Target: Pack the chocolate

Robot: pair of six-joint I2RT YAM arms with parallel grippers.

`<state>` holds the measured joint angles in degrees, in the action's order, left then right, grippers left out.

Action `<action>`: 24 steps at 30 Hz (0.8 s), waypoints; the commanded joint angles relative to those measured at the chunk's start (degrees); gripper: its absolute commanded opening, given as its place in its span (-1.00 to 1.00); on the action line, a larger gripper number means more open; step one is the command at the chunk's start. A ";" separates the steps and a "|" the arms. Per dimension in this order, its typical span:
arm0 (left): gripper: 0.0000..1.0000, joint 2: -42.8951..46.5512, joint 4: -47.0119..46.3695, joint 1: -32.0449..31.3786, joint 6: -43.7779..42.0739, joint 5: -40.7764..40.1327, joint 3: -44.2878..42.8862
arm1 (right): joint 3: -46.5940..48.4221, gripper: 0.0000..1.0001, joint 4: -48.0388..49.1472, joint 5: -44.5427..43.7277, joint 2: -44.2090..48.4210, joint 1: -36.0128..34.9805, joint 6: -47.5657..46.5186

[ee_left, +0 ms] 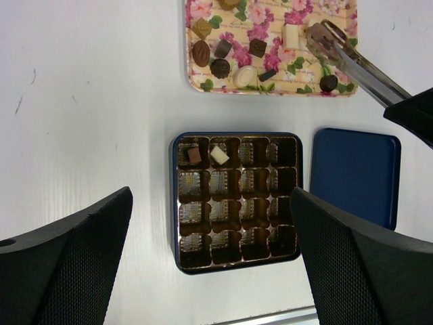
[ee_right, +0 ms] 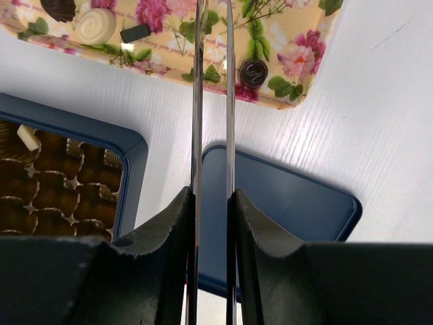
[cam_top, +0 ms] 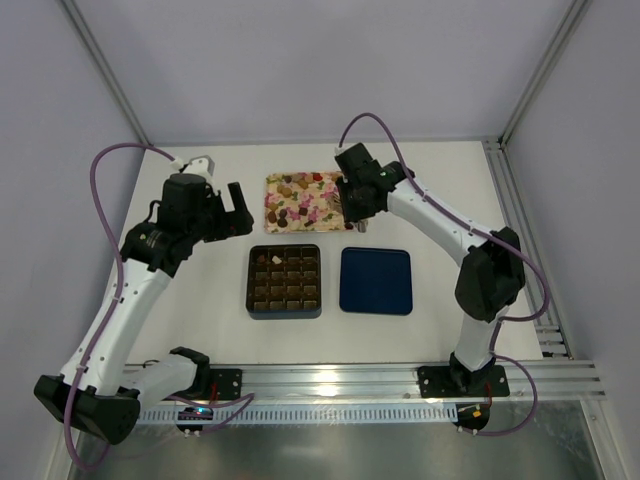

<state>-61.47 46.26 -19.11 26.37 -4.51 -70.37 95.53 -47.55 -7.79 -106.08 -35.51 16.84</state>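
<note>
1. The left gripper [cam_top: 238, 210] hung in the air above the table [ee_left: 81, 101], with its two black fingers [ee_left: 74, 264] spread wide apart. It held nothing.
2. To the right of it sat the dark box [ee_left: 174, 203] with its little square holes.
3. Two pieces were in the box's far row: a brown piece [ee_left: 194, 155] in the left corner hole and a white piece [ee_left: 218, 155] in the hole next to it. The other holes showed only gold paper.
4. The flat blue lid [ee_left: 355, 176] lay just to the right of the box, apart from it.
5. Most of the chocolate [ee_left: 220, 66] lay on the flowery tray [ee_left: 196, 84], behind the box. There were brown, dark and white pieces, round and square.
6. The right gripper [ee_right: 211, 203] was squeezed tight on a pair of shiny metal tongs [ee_left: 352, 68].
7. The tongs reached over the right side of the tray, and their tips were close together.
8. I could not tell if the tongs had a piece between their tips.
</note>
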 commanded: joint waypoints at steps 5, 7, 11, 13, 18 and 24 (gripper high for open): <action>0.93 0.74 0.67 0.04 -0.27 -0.94 -3.55 | -2.44 -0.50 -0.35 1.02 13.34 -0.79 1.00; 0.93 0.48 0.85 0.04 -0.18 -1.02 -3.99 | -3.67 -0.50 -0.88 1.99 15.11 -1.84 1.26; 0.93 0.13 0.41 0.04 -0.18 -1.02 -3.99 | -8.15 -0.50 -1.93 1.90 20.12 -5.44 2.31; 0.93 -0.05 0.24 0.04 0.00 -1.11 -3.81 | -9.56 -0.50 -2.46 1.90 22.40 -8.24 3.11; 0.93 -0.58 -0.12 0.04 0.44 -0.50 -3.72 | -12.38 -0.50 -3.25 1.38 25.22 -13.44 5.39; 0.93 -0.84 -0.29 0.04 0.53 -0.32 -3.63 | -12.91 -0.49 -3.34 1.55 24.35 -18.28 6.63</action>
<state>-62.24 46.94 -19.11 26.61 -4.51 -72.23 82.37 -51.79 -6.13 -82.63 -52.31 21.87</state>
